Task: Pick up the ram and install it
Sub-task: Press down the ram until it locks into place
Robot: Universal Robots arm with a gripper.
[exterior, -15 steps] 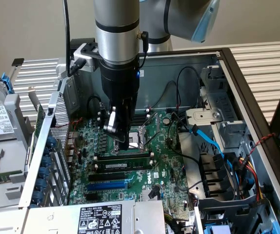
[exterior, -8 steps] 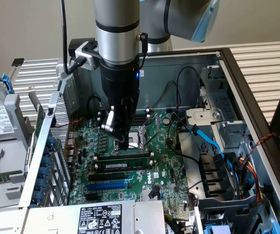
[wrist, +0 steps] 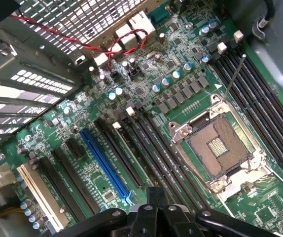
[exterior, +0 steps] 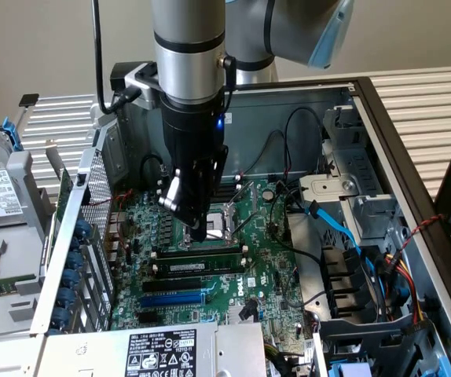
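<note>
arm [exterior: 190, 47] upright, pincer [exterior: 198, 232] closed, pointing down

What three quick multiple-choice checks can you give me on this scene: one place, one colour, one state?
1. Where is the gripper?
A) over the motherboard, beside the CPU socket
B) outside the case
C) over the drive cage

2. What colour is the one coloured long slot?
A) red
B) blue
C) yellow

3. What state is the CPU socket in?
A) covered by a cooler
B) bare, contacts showing
C) holding a chip

Answers:
1 A: its tip hangs beside the socket in the exterior view.
2 B: it is bright blue among black slots.
3 B: the wrist view shows the contact grid.
</note>
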